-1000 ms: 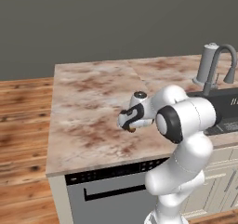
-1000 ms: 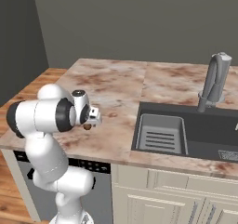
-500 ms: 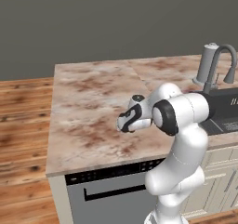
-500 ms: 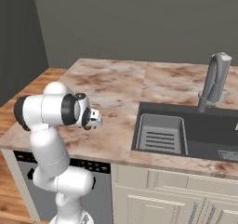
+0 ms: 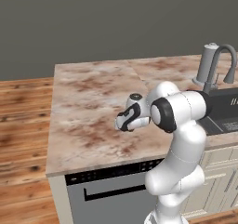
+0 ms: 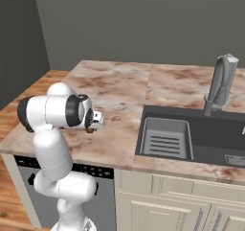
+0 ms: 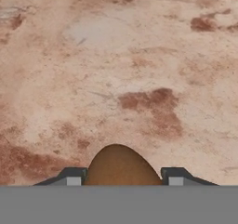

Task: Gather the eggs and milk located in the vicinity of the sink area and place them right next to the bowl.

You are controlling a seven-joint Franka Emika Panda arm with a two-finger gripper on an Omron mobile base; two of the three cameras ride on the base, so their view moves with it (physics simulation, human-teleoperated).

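From the left base view I see the gripper [image 5: 122,124] low over the worktop [image 5: 88,107], near its front edge; its grip is hidden here. The right base view shows the sink [image 6: 191,136] set in the worktop's right part, well apart from the gripper [image 6: 91,127]. In the hand view a brown egg [image 7: 122,168] sits clamped between the fingertips [image 7: 72,176], above bare marble.
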